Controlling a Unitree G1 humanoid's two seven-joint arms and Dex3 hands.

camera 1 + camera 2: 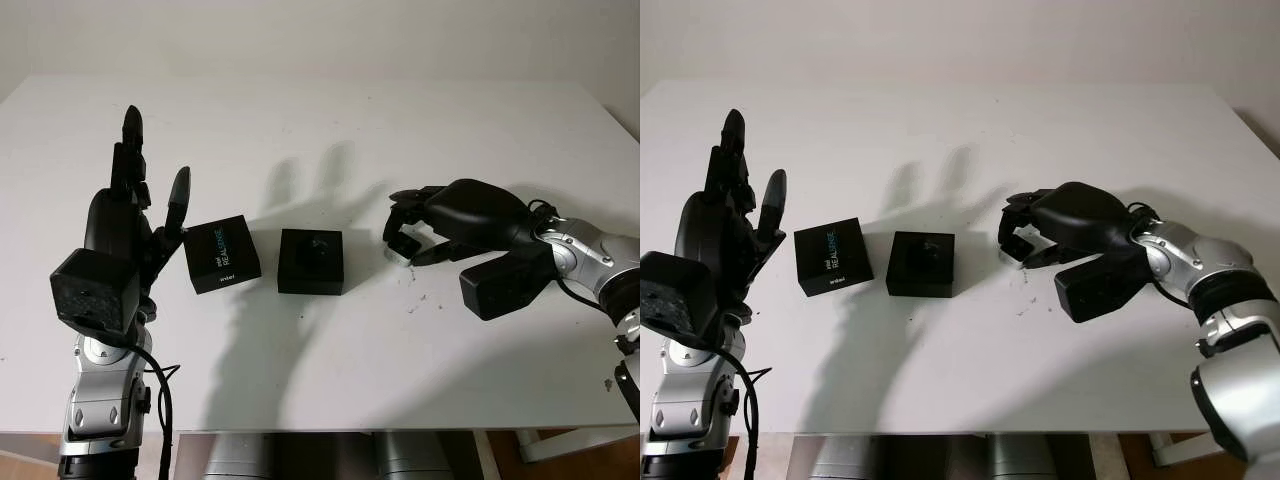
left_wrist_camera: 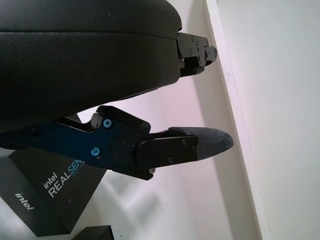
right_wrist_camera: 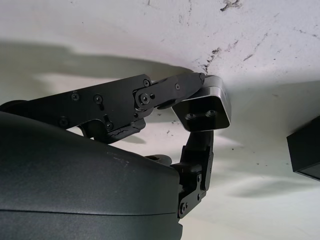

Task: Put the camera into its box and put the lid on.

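Observation:
The grey camera (image 3: 205,107) is pinched in the fingers of my right hand (image 1: 408,238), which is shut on it just above the table. It hangs a short way right of the open black box (image 1: 311,261), which sits at mid-table; the box's corner (image 3: 306,152) also shows in the right wrist view. The black lid (image 1: 222,253), printed "intel REALSENSE", lies flat just left of the box, apart from it. My left hand (image 1: 152,185) points forward and slightly up, open, beside the lid's left edge, holding nothing; the lid (image 2: 45,195) sits below its fingers.
The white table (image 1: 330,380) stretches wide on all sides, its front edge close to me. Small dark specks (image 1: 415,298) mark the surface under the right hand. A pale wall stands behind the far edge.

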